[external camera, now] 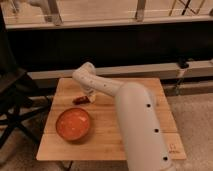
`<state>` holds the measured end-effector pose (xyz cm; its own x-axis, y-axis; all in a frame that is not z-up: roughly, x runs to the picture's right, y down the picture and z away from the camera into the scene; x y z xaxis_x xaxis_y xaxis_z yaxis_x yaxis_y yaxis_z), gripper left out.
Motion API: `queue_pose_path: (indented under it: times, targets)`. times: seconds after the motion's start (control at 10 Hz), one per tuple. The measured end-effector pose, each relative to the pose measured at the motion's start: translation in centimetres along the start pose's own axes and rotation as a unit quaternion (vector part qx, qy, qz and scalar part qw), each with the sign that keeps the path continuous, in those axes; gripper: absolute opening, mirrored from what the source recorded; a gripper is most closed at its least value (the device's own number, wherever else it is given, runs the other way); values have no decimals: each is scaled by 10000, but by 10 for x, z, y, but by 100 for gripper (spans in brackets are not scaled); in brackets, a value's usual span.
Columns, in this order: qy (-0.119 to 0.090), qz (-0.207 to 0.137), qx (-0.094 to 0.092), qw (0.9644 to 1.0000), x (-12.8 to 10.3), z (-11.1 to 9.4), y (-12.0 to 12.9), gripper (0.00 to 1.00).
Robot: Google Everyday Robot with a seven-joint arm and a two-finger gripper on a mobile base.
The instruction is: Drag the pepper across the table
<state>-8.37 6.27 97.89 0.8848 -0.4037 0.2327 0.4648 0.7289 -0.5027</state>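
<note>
The pepper (80, 100) is a small, slim, dark red thing lying on the light wooden slatted table (145, 95), in its left half just behind the bowl. My white arm reaches from the lower right across the table, and the gripper (90, 97) is down at the table top right at the pepper's right end. The gripper's fingers show below the arm's wrist, shut and right against the pepper.
A large round orange-red bowl (73, 124) stands on the front left of the table, close in front of the pepper. A black chair (12, 107) stands to the left of the table. A dark wall and ledge run behind it.
</note>
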Motion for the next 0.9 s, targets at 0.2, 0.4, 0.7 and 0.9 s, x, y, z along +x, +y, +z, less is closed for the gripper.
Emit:
queue_pose_path:
  times: [0.2, 0.4, 0.7, 0.9]
  targets:
    - [10, 17, -15, 10000, 3, 1, 1, 0]
    - [30, 40, -16, 10000, 8, 1, 1, 0]
    - [63, 125, -10, 9999, 22, -1, 4, 0]
    - [81, 171, 7, 9998, 30, -2, 3, 0]
